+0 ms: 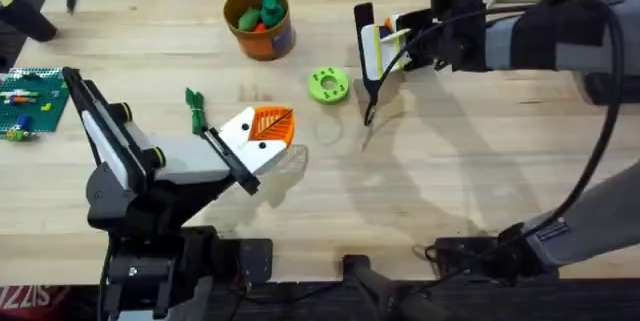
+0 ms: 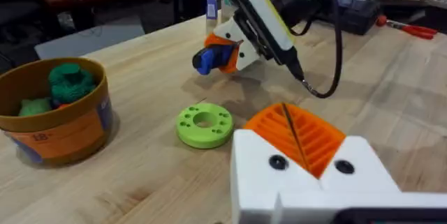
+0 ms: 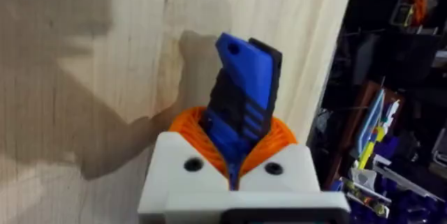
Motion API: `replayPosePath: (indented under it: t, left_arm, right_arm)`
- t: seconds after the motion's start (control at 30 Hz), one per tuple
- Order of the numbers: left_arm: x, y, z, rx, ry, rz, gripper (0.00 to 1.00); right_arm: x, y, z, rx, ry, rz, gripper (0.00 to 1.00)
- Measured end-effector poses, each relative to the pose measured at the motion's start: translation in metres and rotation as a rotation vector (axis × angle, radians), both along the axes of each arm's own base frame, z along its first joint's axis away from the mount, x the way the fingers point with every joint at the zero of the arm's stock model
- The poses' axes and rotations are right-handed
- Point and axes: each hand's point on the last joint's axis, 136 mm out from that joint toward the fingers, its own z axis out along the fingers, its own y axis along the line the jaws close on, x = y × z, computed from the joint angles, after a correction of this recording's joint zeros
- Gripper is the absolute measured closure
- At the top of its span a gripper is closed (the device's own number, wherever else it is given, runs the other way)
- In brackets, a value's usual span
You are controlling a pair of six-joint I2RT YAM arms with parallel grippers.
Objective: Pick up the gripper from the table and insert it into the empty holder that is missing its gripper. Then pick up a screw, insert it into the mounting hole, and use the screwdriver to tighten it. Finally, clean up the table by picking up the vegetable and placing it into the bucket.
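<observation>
Gripping a blue-handled screwdriver [image 3: 241, 105] between its closed orange pads, the right tool [image 3: 234, 158] is hovering over the far tabletop [image 1: 450, 161]. The left tool [image 1: 268, 129], pads pressed together and empty, is sitting beside the vegetable [image 1: 195, 106]. The bucket [image 1: 258, 23] is standing farther back.

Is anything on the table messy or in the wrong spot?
Yes: the green toy vegetable lies loose on the table near the left pincer, while other toys sit in the orange bucket. Nothing looks spilled or broken.
</observation>
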Motion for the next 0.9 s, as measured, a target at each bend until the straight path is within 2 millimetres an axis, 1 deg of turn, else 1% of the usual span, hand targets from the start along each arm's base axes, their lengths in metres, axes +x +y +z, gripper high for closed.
replayPosePath:
  t: [0.1, 0.13, 0.17, 0.2, 0.23, 0.33, 0.4, 0.43, 0.5, 0.57, 0.6, 0.77, 0.9]
  left_arm:
    - [0.000, 0.000, 0.000, 0.000, 0.000, 0.000, 0.988]
    - [0.000, 0.000, 0.000, 0.000, 0.000, 0.000, 0.988]
    - [0.000, 0.000, 0.000, 0.000, 0.000, 0.000, 0.988]
    - [0.000, 0.000, 0.000, 0.000, 0.000, 0.000, 0.988]
    - [0.000, 0.000, 0.000, 0.000, 0.000, 0.000, 0.988]
    - [0.000, 0.000, 0.000, 0.000, 0.000, 0.000, 0.988]
    - [0.000, 0.000, 0.000, 0.000, 0.000, 0.000, 0.988]
    - [0.000, 0.000, 0.000, 0.000, 0.000, 0.000, 0.988]
    - [0.000, 0.000, 0.000, 0.000, 0.000, 0.000, 0.988]
    - [0.000, 0.000, 0.000, 0.000, 0.000, 0.000, 0.988]
    - [0.000, 0.000, 0.000, 0.000, 0.000, 0.000, 0.988]
    - [0.000, 0.000, 0.000, 0.000, 0.000, 0.000, 0.988]
    - [0.000, 0.000, 0.000, 0.000, 0.000, 0.000, 0.988]
  right_arm:
    - [0.000, -0.003, -0.004, -0.015, 0.005, -0.003, 0.974]
    - [0.000, -0.004, -0.004, -0.017, 0.005, -0.001, 0.957]
    - [0.000, -0.004, -0.004, -0.021, 0.003, 0.003, 0.862]
    - [0.000, -0.004, -0.004, -0.026, 0.001, 0.004, 0.813]
    - [0.000, -0.004, -0.004, -0.028, 0.000, 0.005, 0.783]
    - [-0.002, -0.005, -0.006, -0.036, 0.013, 0.007, 0.747]
    - [-0.005, -0.006, -0.009, -0.045, 0.035, 0.008, 0.704]
    - [-0.007, -0.006, -0.011, -0.047, 0.046, 0.008, 0.623]
    - [-0.006, -0.006, -0.008, -0.052, 0.045, 0.013, 0.327]
    - [-0.001, -0.005, 0.001, -0.050, 0.027, 0.015, 0.058]
    - [-0.001, -0.006, 0.004, -0.048, 0.027, 0.009, 0.021]
    - [-0.002, -0.008, 0.003, 0.000, 0.055, -0.055, 0.008]
    - [-0.005, -0.009, 0.011, 0.133, 0.103, -0.196, 0.008]
